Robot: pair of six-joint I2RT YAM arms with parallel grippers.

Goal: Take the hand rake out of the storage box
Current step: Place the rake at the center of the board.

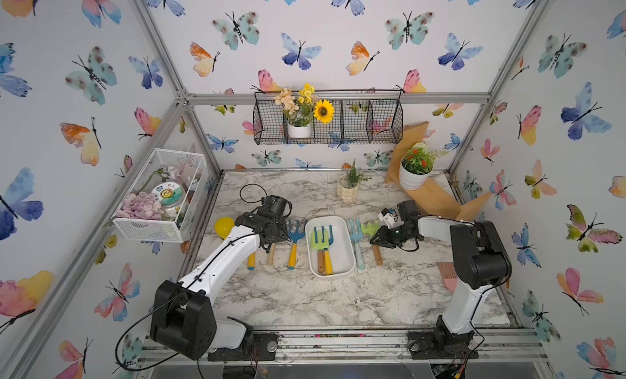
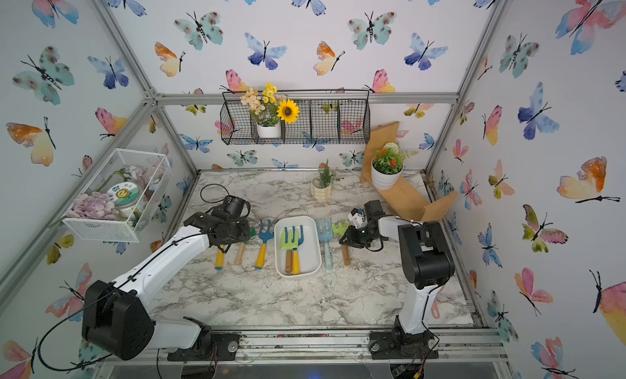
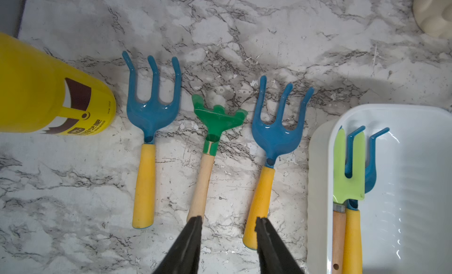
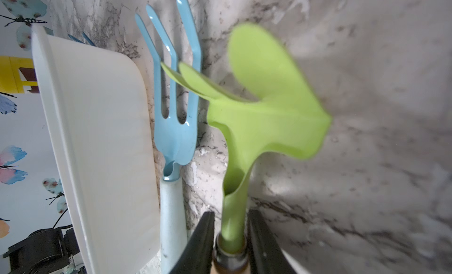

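Well, on my right gripper point(image 4: 231, 212) the black jaws straddle the narrow neck of a lime-green hand rake point(image 4: 264, 118) with a thin sliver of gap on each side. The frame cuts off at the dark metal ferrule, so I cannot tell whether the pads pinch it. The rake's flat, rounded tines are smeared with blur. It sits outside the storage box point(image 4: 102, 138), and a glossy pale blue fork point(image 4: 176, 133) with three prongs lies between it and the box's smooth white wall. My left gripper point(image 3: 228, 220) hangs with its jaws parted and mostly the grey-veined marble table point(image 3: 269, 28) showing between them. One tip overlaps the wooden handle end of a dark green rake point(image 3: 217, 118), the other the yellow handle of a blue-headed fork point(image 3: 276, 133). Inside the box, mid-table, a second lime rake point(image 1: 317, 242) with a wooden handle lies against a dark blue fork point(image 1: 328, 238) with a yellow handle. In both top views the left arm hides the heads of the two leftmost tools.
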